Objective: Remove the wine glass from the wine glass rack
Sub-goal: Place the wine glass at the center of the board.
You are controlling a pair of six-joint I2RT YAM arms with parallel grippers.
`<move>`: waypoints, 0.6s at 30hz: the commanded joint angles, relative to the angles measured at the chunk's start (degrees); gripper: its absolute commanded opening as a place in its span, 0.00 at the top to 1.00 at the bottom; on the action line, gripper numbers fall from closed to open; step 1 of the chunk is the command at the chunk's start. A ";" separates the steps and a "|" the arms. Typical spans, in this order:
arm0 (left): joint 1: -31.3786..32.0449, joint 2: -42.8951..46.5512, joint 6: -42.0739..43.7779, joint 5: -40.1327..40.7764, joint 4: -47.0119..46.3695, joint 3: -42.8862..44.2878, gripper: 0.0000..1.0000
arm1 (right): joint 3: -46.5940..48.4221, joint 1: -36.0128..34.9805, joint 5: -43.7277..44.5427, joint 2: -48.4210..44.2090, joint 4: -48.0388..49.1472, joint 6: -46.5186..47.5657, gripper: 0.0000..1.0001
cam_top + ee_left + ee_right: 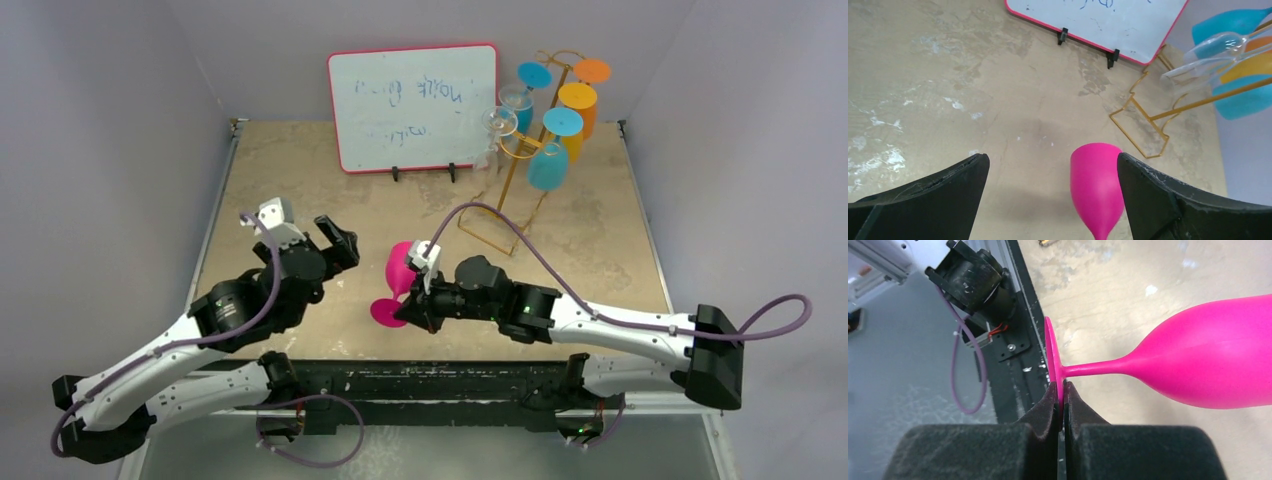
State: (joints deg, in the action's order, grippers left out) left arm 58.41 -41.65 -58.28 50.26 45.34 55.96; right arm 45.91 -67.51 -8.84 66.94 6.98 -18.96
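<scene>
A pink wine glass (401, 268) lies tilted low over the table, bowl toward the back, off the gold wire wine glass rack (520, 170). My right gripper (410, 306) is shut on the rim of its round foot, and the right wrist view shows the two pads (1050, 400) pinching that thin disc with the stem and bowl (1218, 360) running off to the right. My left gripper (335, 240) stands open just left of the bowl. In the left wrist view the bowl (1096, 187) shows close beside the right finger (1158, 195); whether they touch I cannot tell.
Blue (547, 165), orange (578, 100) and clear (500, 125) glasses hang upside down on the rack at the back right. A red-framed whiteboard (412, 105) stands at the back centre. The rack's wire base (1143, 125) lies on the table beyond the pink glass.
</scene>
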 commanded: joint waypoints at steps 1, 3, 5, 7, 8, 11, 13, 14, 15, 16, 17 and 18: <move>-3.45 -4.64 5.36 1.03 -2.19 3.83 0.00 | -4.26 -0.87 3.49 -5.11 10.97 13.44 1.00; -11.84 -7.48 10.53 -10.00 -5.20 4.17 0.00 | -6.71 -0.88 2.91 -6.78 12.12 18.22 1.00; -24.91 -10.91 13.40 -25.73 -6.54 4.41 0.00 | -8.26 -0.88 2.21 -7.93 12.15 23.64 1.00; -37.83 -12.49 13.75 -40.94 -7.25 4.04 0.00 | -8.97 -0.96 3.30 -8.20 10.91 29.23 1.00; -44.04 -12.65 13.12 -47.74 -8.43 3.35 0.00 | -8.98 -0.94 4.38 -8.04 9.73 32.43 1.00; -57.13 -12.96 7.75 -66.20 -15.69 -0.54 0.00 | -8.69 -1.17 5.84 -7.24 6.21 44.92 1.00; -59.20 -14.59 4.30 -73.96 -18.98 -1.76 0.03 | -9.61 -1.38 6.47 -7.28 5.97 52.71 1.00; -59.28 -15.48 3.71 -76.03 -19.63 -1.40 0.04 | -10.42 -1.40 7.48 -7.45 6.95 56.29 1.00; -59.31 -16.08 3.97 -77.57 -19.56 -0.67 0.05 | -11.04 -1.40 8.56 -7.58 8.06 59.71 1.00; -59.31 -16.49 4.05 -78.61 -19.37 0.07 0.05 | -11.44 -1.42 8.91 -7.61 8.28 63.07 1.00; -59.29 -16.67 4.01 -79.49 -19.39 0.57 0.05 | -11.74 -1.41 9.37 -7.48 8.91 65.61 1.00; -59.31 -17.11 3.97 -80.58 -18.98 1.28 0.05 | -12.27 -1.42 9.81 -7.21 10.04 67.83 1.00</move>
State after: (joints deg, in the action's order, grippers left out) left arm -0.62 -57.93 -52.49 -15.42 31.31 54.52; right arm 35.07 -68.62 -2.48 59.96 12.67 30.96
